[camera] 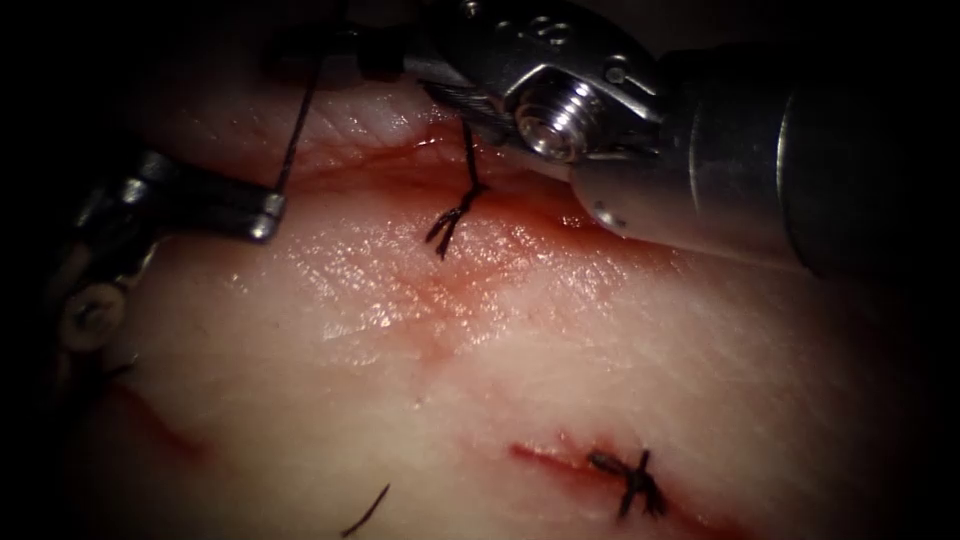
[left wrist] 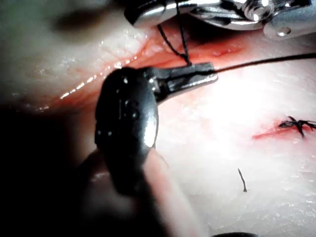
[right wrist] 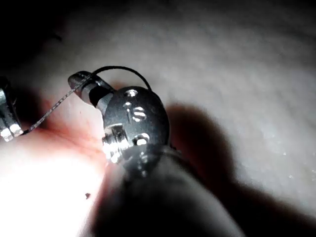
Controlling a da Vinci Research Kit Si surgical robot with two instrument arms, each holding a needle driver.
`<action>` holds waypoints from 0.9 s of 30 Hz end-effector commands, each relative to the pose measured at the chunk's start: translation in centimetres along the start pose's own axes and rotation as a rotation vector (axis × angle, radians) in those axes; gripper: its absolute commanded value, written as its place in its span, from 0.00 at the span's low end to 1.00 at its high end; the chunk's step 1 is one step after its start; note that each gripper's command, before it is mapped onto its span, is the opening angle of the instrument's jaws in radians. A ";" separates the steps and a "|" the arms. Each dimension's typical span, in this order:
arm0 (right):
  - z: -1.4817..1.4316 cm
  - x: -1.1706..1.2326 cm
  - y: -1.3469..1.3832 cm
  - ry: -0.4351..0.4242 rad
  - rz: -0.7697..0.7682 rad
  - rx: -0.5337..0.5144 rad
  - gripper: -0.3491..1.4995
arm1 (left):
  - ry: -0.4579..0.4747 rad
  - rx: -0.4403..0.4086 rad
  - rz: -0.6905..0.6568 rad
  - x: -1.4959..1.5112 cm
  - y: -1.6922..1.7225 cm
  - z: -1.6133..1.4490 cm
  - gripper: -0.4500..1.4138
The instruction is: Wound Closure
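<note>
We begin at the left of the endoscope view, where the left tool (camera: pixel 262 215) reaches in from the left edge with its jaws closed on the thread (camera: pixel 298 125). The strand runs up from the jaw tips toward the far side, taut and dark against the tissue (camera: pixel 560 330). In the left wrist view the left tool (left wrist: pixel 210 74) pinches that strand flat between its jaws, and the thread (left wrist: pixel 261 61) continues as a straight line away from the tips.

Moving right, a knot (camera: pixel 450 222) sits on the upper cut (camera: pixel 400 165), with short tails splayed on the wet surface and a strand rising from it to the right tool. Red fluid (camera: pixel 520 205) pools along this cut.

The right tool (camera: pixel 465 100) comes in from the far right, its jaws up and to the left of the knot, with the left tool's strand passing over them. In the right wrist view the thread (right wrist: pixel 121 69) arcs in a loop over the right tool's jaws.

Nearer to us, toward the right, a finished stitch (camera: pixel 635 480) closes the lower cut (camera: pixel 560 458), and a loose cut end (camera: pixel 368 508) lies on the tissue to its left.

We cannot make out the needle, so we cannot say where it is or whether it is in the tissue.

We judge the thread light, limp and slick with fluid, prone to fray under hard jaws; it is best gripped flat across the jaws, away from the knot. The tissue looks soft and easily torn by a tight pull.
</note>
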 end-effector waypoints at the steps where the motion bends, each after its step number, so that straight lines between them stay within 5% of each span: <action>1: 0.09 0.02 0.03 0.030 0.014 0.001 0.00 | -0.006 0.020 -0.015 -0.09 -0.06 0.04 0.00; 9: 0.04 0.16 0.05 0.126 0.027 -0.002 0.00 | -0.071 0.141 -0.034 -0.27 -0.21 0.03 0.00; 19: 0.00 0.23 -0.02 0.260 0.040 0.231 0.00 | -0.031 0.173 -0.042 -0.28 -0.37 -0.09 0.00; 27: -0.13 0.18 -0.06 0.234 0.036 0.362 0.00 | 0.045 0.176 -0.044 -0.19 -0.42 -0.18 0.00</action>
